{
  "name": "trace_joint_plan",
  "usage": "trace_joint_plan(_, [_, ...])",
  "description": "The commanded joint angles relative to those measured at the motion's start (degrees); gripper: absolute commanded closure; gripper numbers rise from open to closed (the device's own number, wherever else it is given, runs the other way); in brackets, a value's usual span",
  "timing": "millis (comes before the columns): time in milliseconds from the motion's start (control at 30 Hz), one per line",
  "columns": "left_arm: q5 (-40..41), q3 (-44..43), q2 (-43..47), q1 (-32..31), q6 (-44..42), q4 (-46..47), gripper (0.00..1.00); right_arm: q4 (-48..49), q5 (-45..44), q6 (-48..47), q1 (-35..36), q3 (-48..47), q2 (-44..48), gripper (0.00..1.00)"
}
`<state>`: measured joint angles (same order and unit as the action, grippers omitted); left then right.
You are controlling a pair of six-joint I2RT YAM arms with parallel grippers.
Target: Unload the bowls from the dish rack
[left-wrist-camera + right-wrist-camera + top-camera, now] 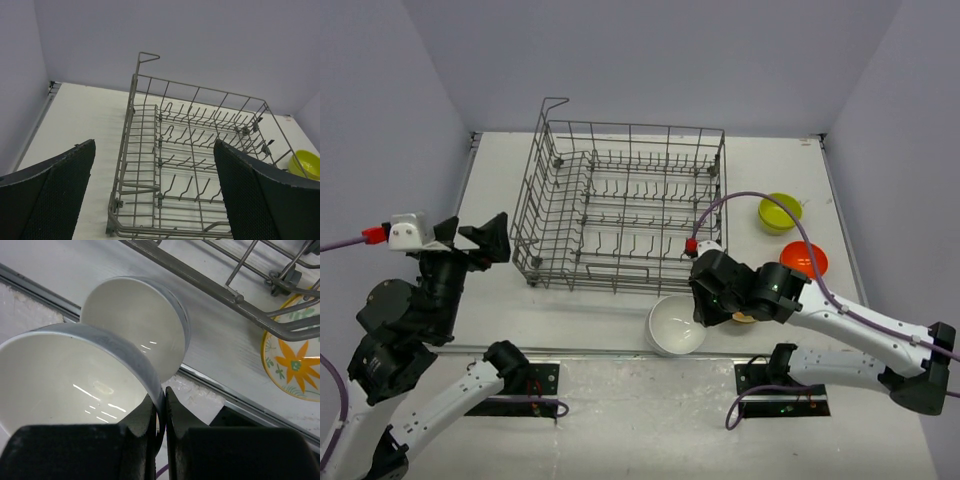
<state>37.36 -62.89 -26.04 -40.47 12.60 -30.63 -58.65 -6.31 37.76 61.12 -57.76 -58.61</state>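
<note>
The grey wire dish rack point(620, 205) stands mid-table and no bowl shows inside it point(200, 150). My right gripper point(164, 395) is shut on the rim of a white bowl point(65, 380), held just off the rack's front right corner point(675, 325). A second white bowl point(137, 320) lies just beyond the held one. A cream floral bowl point(292, 365) sits beside the rack's corner, mostly hidden under my right arm in the top view. A yellow-green bowl point(779, 212) and an orange bowl point(804, 260) rest right of the rack. My left gripper point(475, 238) hangs open and empty left of the rack point(155, 195).
A metal strip point(590, 350) marks the table's front edge, just below the white bowl. Grey walls close in the table on three sides. The rack's raised corner loop point(555, 102) stands tall at its far left corner.
</note>
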Motion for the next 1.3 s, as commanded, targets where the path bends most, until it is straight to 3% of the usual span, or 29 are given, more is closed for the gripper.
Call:
trace_joint_plan(0, [2.0, 2.8, 2.8, 0.2, 0.1, 2.2, 0.0, 8.1, -0.7, 3.8, 0.1, -0.1, -0.8, 1.0])
trace_joint_plan(467, [4.2, 14.1, 6.3, 0.2, 3.7, 1.0, 0.0, 11.4, -1.1, 3.5, -0.1, 3.1, -8.4, 0.98])
trace_joint_plan(633, [4.6, 14.6, 6.3, 0.2, 3.8, 0.3, 0.0, 12.3, -1.0, 3.9, -0.7, 5.1, -8.6, 0.98])
trace_joint_plan(767, [4.8, 14.6, 5.6, 0.2, 3.8, -0.3, 0.0, 12.5, -1.1, 4.3, -1.4, 6.3, -7.5, 0.86])
trace_joint_plan(800, [5.2, 14.6, 5.2, 0.2, 3.8, -0.3, 0.0, 12.5, -1.1, 4.3, -1.5, 6.4, -7.3, 0.78])
trace_joint_plan(933, [5.6, 14.6, 4.2, 0.2, 4.1, -0.7, 0.0, 12.8, -1.3, 4.2, -2.0, 6.7, -7.0, 0.75])
trace_joint_plan(1067, [4.5, 14.7, 3.0, 0.2, 4.2, -0.4, 0.0, 12.9, -1.3, 4.1, -2.2, 6.8, -7.0, 0.66])
trace_joint_plan(1267, [3.7, 14.7, 2.3, 0.2, 4.1, -0.4, 0.0, 11.5, -2.5, 4.6, -2.4, 6.9, -4.4, 0.64])
